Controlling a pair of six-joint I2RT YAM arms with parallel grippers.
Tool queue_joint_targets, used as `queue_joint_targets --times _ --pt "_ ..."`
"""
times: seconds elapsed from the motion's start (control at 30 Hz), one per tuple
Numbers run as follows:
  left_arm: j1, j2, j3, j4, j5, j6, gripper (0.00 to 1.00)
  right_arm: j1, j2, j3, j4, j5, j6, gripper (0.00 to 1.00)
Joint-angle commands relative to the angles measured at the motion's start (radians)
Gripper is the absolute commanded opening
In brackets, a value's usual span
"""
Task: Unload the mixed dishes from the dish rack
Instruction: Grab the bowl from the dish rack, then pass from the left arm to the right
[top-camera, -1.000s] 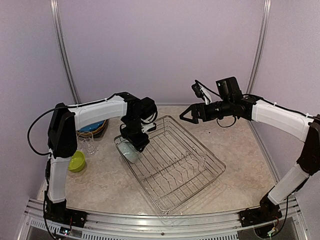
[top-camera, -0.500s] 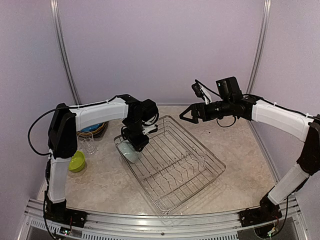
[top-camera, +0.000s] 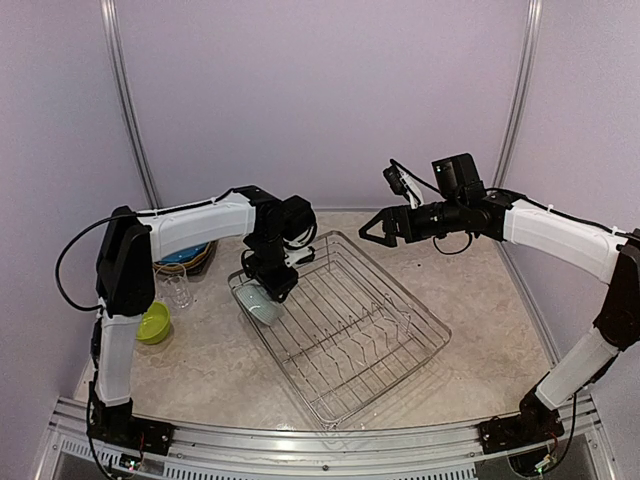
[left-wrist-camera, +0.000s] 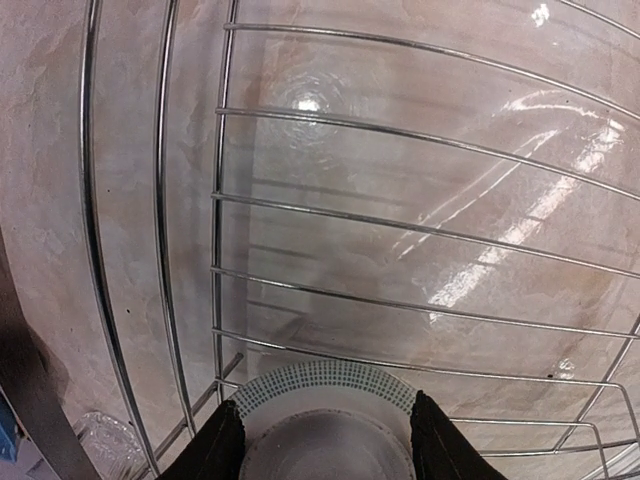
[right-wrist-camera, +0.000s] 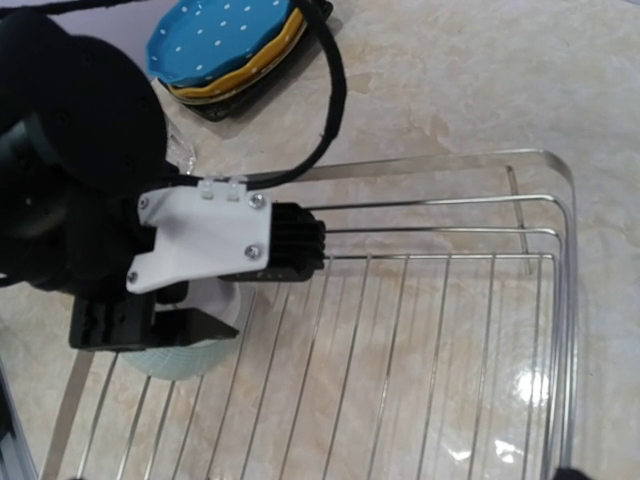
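Note:
The silver wire dish rack (top-camera: 350, 330) lies slantwise in the middle of the table. My left gripper (top-camera: 268, 293) is shut on a pale-blue bowl (top-camera: 260, 306) with a blue-dotted rim at the rack's left corner. In the left wrist view the bowl (left-wrist-camera: 325, 425) sits between my black fingers (left-wrist-camera: 218, 445), just above the rack wires (left-wrist-camera: 400, 228). The bowl also shows in the right wrist view (right-wrist-camera: 185, 358). My right gripper (top-camera: 372, 228) hangs open and empty above the rack's far corner. No other dish shows in the rack.
A stack of plates (top-camera: 185, 255) with a blue-dotted one on top (right-wrist-camera: 225, 45) lies at the far left. A clear glass (top-camera: 178, 290) and a lime bowl (top-camera: 153, 323) stand left of the rack. The glass also shows in the left wrist view (left-wrist-camera: 105, 440).
My left wrist has turned slightly, with the bowl staying at the rack's corner. The right arm has not moved.

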Motion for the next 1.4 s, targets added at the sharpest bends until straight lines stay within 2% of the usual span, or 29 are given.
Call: queue_joint_targets --times 0.0,0.37,0.73,0.93,1.07,1.37 --pt "0.000 -0.045 0.048 -0.008 0.054 -0.036 0.26 -0.012 -0.008 -0.011 0.011 0.005 -0.004 0.98" --pt "0.009 -0.079 0.085 -0.008 0.115 -0.077 0.23 -0.012 -0.024 -0.026 0.022 0.024 -0.021 0.97" --pt "0.088 -0.117 0.157 -0.015 0.327 -0.191 0.22 0.016 -0.109 -0.089 0.083 0.098 -0.111 0.96" --pt "0.138 -0.133 0.191 0.000 0.457 -0.261 0.22 0.082 -0.173 -0.157 0.162 0.212 -0.203 0.95" --pt "0.169 -0.132 0.221 0.002 0.521 -0.304 0.22 0.169 -0.198 -0.191 0.209 0.328 -0.303 0.93" --pt "0.216 -0.141 0.229 0.040 0.676 -0.400 0.22 0.325 -0.173 -0.242 0.319 0.565 -0.491 0.91"
